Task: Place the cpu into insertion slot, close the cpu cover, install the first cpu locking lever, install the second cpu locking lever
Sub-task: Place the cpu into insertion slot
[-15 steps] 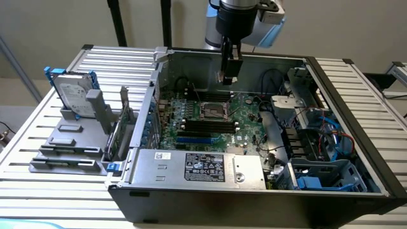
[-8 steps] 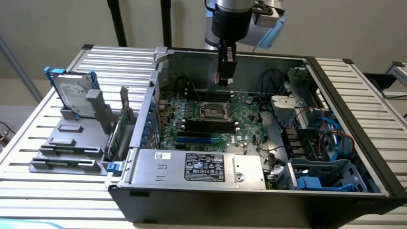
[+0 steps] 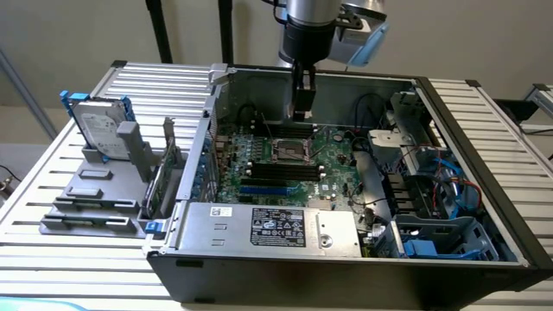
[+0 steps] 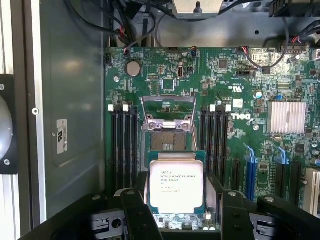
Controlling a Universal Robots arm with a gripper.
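The cpu (image 4: 176, 186), a pale silver square chip with printed text, sits between the two black fingers (image 4: 136, 212) of my gripper (image 4: 177, 207), which is shut on its edges. Just beyond it on the green circuit board lies the insertion slot (image 4: 168, 140), its dark contact field exposed. The cpu cover (image 4: 168, 114), a silvery metal frame, stands swung up at the slot's far side. In the exterior view my gripper (image 3: 302, 115) hangs inside the computer case, a little above and behind the insertion slot (image 3: 292, 151).
Long black memory slots (image 4: 124, 145) flank the socket on both sides. A silver heatsink (image 4: 286, 117) and blue card slots (image 4: 250, 175) lie farther off. Black cables (image 4: 130, 27) hang by the case wall. Outside the case, a hard drive (image 3: 100, 126) stands in a grey rack.
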